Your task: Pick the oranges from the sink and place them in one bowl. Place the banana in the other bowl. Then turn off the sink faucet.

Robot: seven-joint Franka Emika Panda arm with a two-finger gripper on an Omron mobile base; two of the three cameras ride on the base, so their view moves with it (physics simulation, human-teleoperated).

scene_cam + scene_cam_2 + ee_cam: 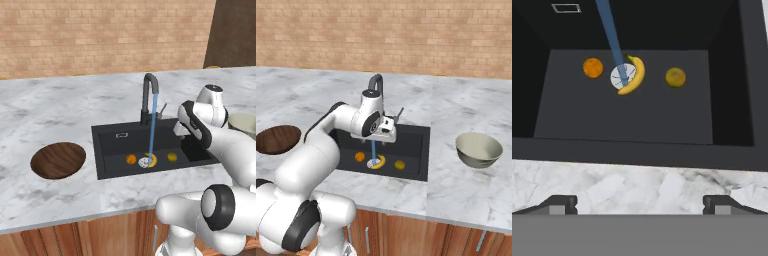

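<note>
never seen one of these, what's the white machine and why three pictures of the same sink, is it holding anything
It is a white robot arm on a base that drives. Two pictures come from cameras on that base, left and right behind the arm; the third looks down from its hand. Its tool is open and holds nothing, above the counter's edge. In the black sink lie two oranges and a banana by the drain. The faucet is running. On the counter sit a wooden bowl and a grey bowl, both empty.

Matt black sink (112, 137) set in veined marble tabletop (50, 115); grained dark wood bowl (58, 160); glossy grey-beige bowl (479, 149).
</note>
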